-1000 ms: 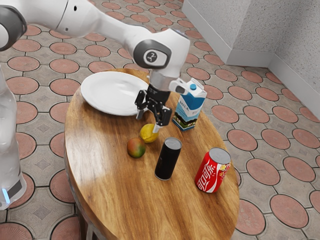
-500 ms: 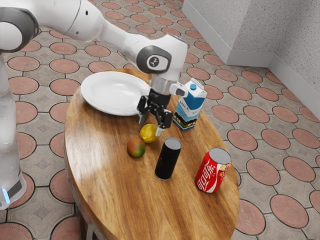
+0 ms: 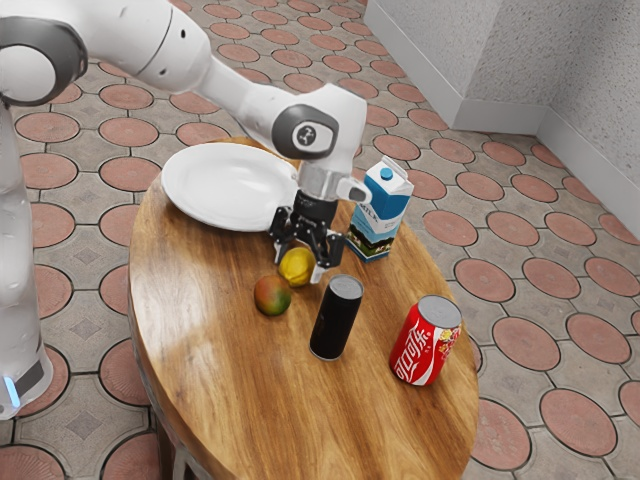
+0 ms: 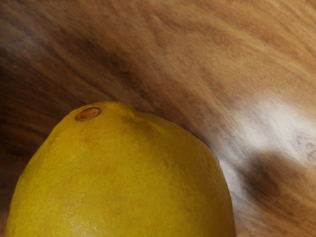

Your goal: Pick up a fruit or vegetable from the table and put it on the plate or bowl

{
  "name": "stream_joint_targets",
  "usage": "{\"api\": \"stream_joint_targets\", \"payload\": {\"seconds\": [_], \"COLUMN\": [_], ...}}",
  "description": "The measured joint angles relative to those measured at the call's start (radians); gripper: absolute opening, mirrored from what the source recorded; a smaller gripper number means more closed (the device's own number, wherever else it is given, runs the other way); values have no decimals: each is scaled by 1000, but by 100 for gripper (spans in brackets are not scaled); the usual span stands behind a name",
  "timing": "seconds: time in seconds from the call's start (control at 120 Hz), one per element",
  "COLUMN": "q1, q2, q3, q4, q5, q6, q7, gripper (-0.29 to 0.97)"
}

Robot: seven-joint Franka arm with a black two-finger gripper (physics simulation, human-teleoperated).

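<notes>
A yellow lemon (image 3: 296, 267) lies on the round wooden table (image 3: 240, 400), just in front of the white plate (image 3: 225, 185). My black gripper (image 3: 298, 258) has come down over the lemon, one finger on each side of it, still open and as wide apart as before. In the wrist view the lemon (image 4: 123, 177) looms large right under my hand, with its brown stem scar (image 4: 88, 113) on top and the wood grain of the table (image 4: 197, 59) behind it. A red-green mango (image 3: 272, 295) rests just beside the lemon, toward the table's front.
A blue and white milk carton (image 3: 380, 212) stands close to the gripper on the exterior view's right. A black can (image 3: 335, 317) stands upright just in front of the lemon. A red cola can (image 3: 425, 340) is farther right.
My hand has dropped lower, from above the lemon to around it. The fingers keep the same spread. The lemon and the other things have not moved.
</notes>
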Motion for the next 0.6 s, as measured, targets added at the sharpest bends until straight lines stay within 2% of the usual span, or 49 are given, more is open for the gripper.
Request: {"api": "stream_joint_targets", "payload": {"seconds": [0.075,0.175,0.25,0.358,0.417,0.5,0.542,0.6], "q1": [9,22,27,26,9,-49,-35,30], "q2": [15,15,11,3,-58,-181,-221,-252], "q3": [1,1,1,1,-1,-2,-1,0], "q4": [-2,-3,-3,-1,3,4,1,-3], "q5": [0,9,22,39,73,132,151,168], "q6": [4,12,20,33,39,44,45,45], "q7": [-4,-10,-14,-25,-41,-73,-87,-103], "gripper": [61,42,33,30,27,28,29,29]}}
